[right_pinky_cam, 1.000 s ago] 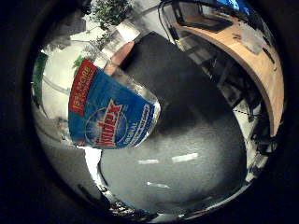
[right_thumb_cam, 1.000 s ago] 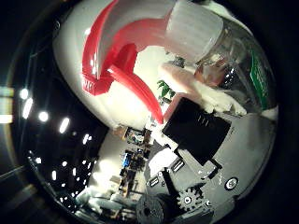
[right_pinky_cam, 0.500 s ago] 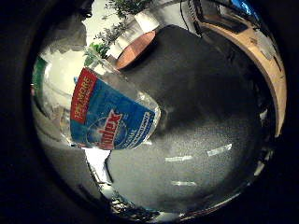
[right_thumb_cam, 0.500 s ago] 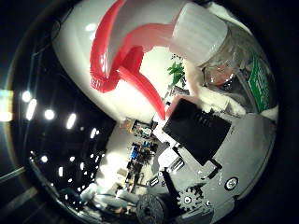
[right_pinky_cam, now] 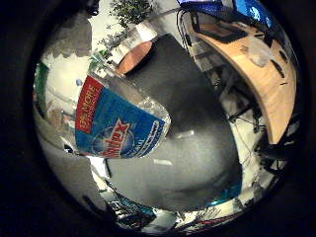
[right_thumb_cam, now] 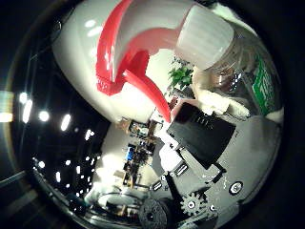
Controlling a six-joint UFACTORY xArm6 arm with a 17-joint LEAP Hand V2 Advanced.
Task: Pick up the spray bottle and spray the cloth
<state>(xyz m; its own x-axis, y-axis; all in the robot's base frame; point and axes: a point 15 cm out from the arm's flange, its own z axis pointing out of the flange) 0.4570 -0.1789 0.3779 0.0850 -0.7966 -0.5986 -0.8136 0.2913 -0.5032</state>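
Note:
The clear spray bottle (right_pinky_cam: 118,123) with a blue and red label lies close against my palm in the little finger side view, held in the air above a dark table (right_pinky_cam: 202,128). The thumb side view shows its white spray head (right_thumb_cam: 205,33) and red trigger (right_thumb_cam: 129,67), with my right hand (right_thumb_cam: 205,143) in black and white parts curled beside them. A reddish-orange thing (right_pinky_cam: 133,56) lies at the table's far edge; I cannot tell whether it is the cloth.
A curved wooden desk (right_pinky_cam: 269,84) stands beyond the dark table. A green plant (right_pinky_cam: 130,12) stands behind the reddish-orange thing. Ceiling lights (right_thumb_cam: 40,116) show past the bottle in the thumb side view.
The whole background has shifted and the table looks smaller, with more of its edges showing, so the camera has moved. The bottle keeps its place against the palm.

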